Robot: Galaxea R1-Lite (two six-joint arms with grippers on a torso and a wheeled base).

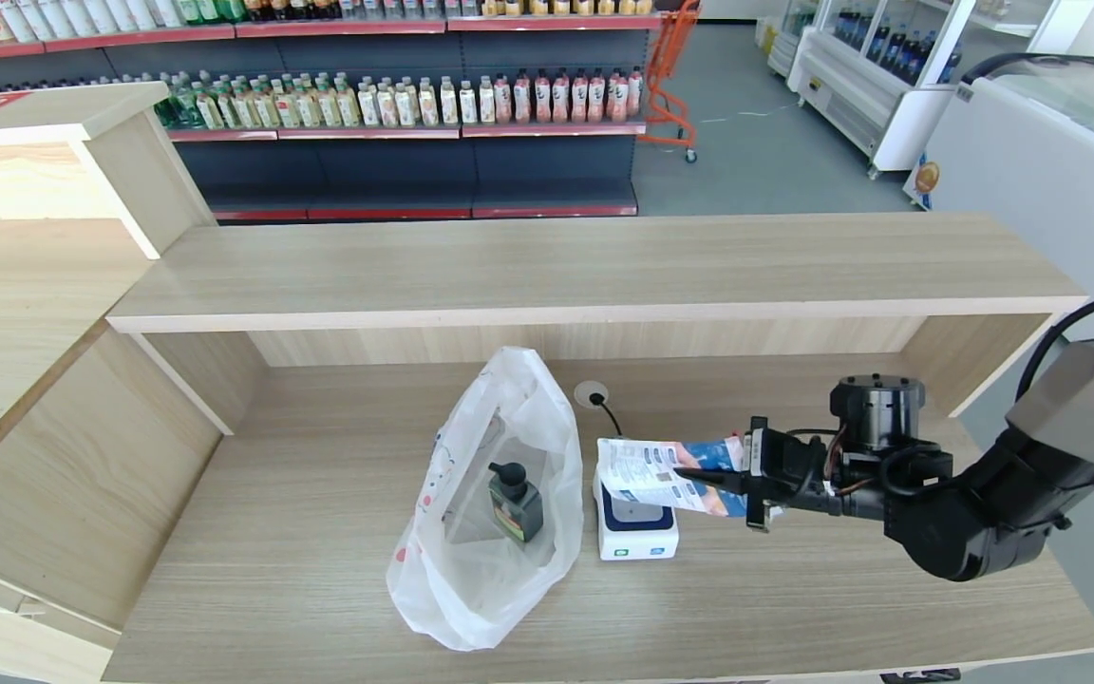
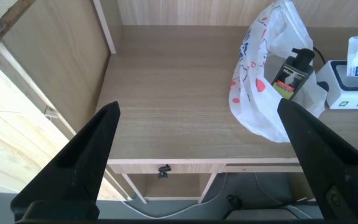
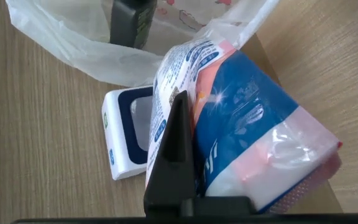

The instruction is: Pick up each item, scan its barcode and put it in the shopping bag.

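- Up close, the right wrist view shows one dark finger [image 3: 176,155] pressed against the blue, white and pink packet [image 3: 247,124]; its partner is hidden behind the wrapper.
- From the head view, the right gripper [image 1: 699,480] pinches that packet just above the white scanner [image 1: 637,541], beside the shopping bag [image 1: 471,579].
- The left wrist view adds the left gripper [image 2: 197,162], its fingers [image 2: 92,155] spread wide with nothing between them, over the near edge of the worktop [image 2: 166,112], well apart from the bag.
- Count: one packet, one scanner, one bag, and one pump bottle [image 1: 515,503] inside the bag.
- The bottle's top is cut off in the right wrist view, and the packet is cropped at the left wrist view's edge.
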